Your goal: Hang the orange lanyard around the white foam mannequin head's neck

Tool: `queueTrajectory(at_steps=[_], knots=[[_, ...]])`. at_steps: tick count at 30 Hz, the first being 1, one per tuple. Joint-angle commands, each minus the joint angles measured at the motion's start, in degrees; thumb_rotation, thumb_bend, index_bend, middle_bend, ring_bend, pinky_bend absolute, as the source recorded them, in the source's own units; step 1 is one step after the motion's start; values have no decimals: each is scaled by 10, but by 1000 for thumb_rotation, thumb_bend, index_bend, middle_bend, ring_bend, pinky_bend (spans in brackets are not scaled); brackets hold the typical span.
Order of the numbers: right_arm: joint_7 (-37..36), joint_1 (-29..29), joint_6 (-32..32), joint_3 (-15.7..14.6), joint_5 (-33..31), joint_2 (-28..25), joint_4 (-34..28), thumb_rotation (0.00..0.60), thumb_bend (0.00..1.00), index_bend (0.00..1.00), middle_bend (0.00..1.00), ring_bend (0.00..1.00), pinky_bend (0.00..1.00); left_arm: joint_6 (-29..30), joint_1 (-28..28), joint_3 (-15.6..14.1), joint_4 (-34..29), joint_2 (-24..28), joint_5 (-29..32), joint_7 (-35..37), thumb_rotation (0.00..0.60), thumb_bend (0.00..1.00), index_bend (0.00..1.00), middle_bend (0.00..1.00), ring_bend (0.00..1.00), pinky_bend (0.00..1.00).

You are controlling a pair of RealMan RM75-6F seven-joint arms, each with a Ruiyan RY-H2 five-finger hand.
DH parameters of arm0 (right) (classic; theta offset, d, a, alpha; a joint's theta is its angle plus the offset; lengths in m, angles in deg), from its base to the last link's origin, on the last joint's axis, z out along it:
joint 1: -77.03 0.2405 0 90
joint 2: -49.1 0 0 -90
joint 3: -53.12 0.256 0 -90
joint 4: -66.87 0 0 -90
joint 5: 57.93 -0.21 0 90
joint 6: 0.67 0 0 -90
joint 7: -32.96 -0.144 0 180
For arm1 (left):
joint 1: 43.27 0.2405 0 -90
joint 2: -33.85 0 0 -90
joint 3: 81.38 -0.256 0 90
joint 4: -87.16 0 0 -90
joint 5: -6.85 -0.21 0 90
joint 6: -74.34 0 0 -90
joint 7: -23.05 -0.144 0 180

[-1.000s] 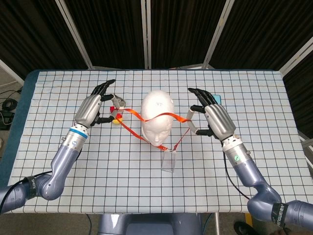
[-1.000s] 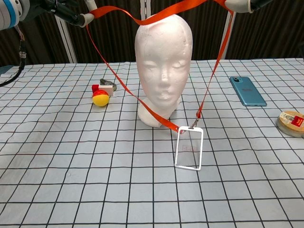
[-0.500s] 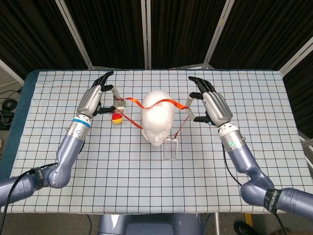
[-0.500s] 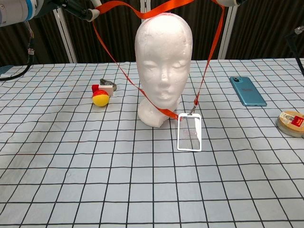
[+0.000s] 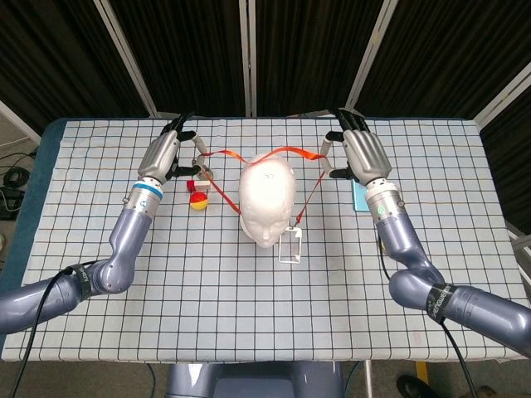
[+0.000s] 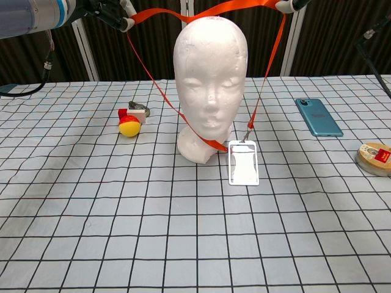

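Observation:
The white foam mannequin head (image 5: pixel 267 199) (image 6: pixel 211 85) stands upright mid-table, facing me. The orange lanyard (image 5: pixel 282 153) (image 6: pixel 157 85) is stretched in a wide loop above and behind its crown, one strand running down each side. Its clear badge holder (image 5: pixel 289 246) (image 6: pixel 243 163) hangs just in front of the neck base, touching the cloth. My left hand (image 5: pixel 168 153) (image 6: pixel 110 11) holds the loop up left of the head. My right hand (image 5: pixel 357 155) holds the other side up right of the head; in the chest view only its fingertip edge shows.
A red-and-yellow ball (image 5: pixel 199 201) (image 6: pixel 129 126) and a small grey clip (image 6: pixel 140 110) lie left of the head. A teal phone (image 6: pixel 318 116) (image 5: pixel 359 197) lies right of it, and a round tape roll (image 6: pixel 374 157) sits at the far right. The checked cloth (image 6: pixel 183 244) covers the table.
Both hands have moved away from me toward the back of the table, carrying the loop further over the crown. The badge holder has slid closer to the neck base.

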Motion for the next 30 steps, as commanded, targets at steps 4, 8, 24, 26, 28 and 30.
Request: queueTrajectory(at_steps=[4,8,24,26,28,30], knots=[[19,27,-22,-7,-27,39,75,600,26,27,0,0,0,-50,-20,-12,55,-20,27,1,600,4,0,0,0,0],[29,32,-14,-12,-19,51,101,600,0,0,0,0,0,-59,-20,-9,78,-28,15,21,600,0,0,0,0,0],[-10,-75,42,-49,64,-67,-29,600,517,0,0,0,0,19,72,-52,-11,57,-135,55,600,0,0,0,0,0],[-29,-105,50,-66,93,-98,-57,600,624,4,0,0,0,34,94,-68,-36,82,-160,53,600,0,0,0,0,0],[-49,-132,56,-82,123,-123,-80,600,705,15,0,0,0,54,120,-88,-66,111,-188,44,600,0,0,0,0,0],[-69,-169,63,-113,161,-151,-107,600,786,38,0,0,0,88,155,-116,-101,147,-218,23,600,0,0,0,0,0]])
